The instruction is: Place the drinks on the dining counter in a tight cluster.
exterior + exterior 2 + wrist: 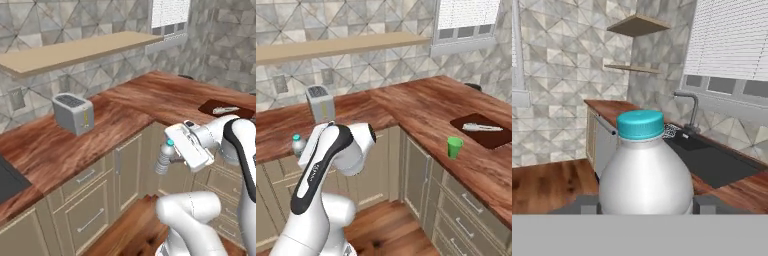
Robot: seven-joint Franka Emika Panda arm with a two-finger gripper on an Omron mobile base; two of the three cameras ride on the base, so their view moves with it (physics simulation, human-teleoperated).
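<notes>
— Where over the wooden floor (127,225)?
— One clear bottle (163,159) with a blue cap hangs clamped in the gripper (167,156), beside the counter (100,125) edge, free air around it.
— Others?
— One toaster (73,113), one green cup (454,147).

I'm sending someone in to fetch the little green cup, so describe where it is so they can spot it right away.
Start at the long reddish-brown wooden counter running along the right under the window. Near its front edge, just left of the dark cutting board with a knife on it, stands the green cup. It is the one bright green, upright, open-topped thing there.
</notes>
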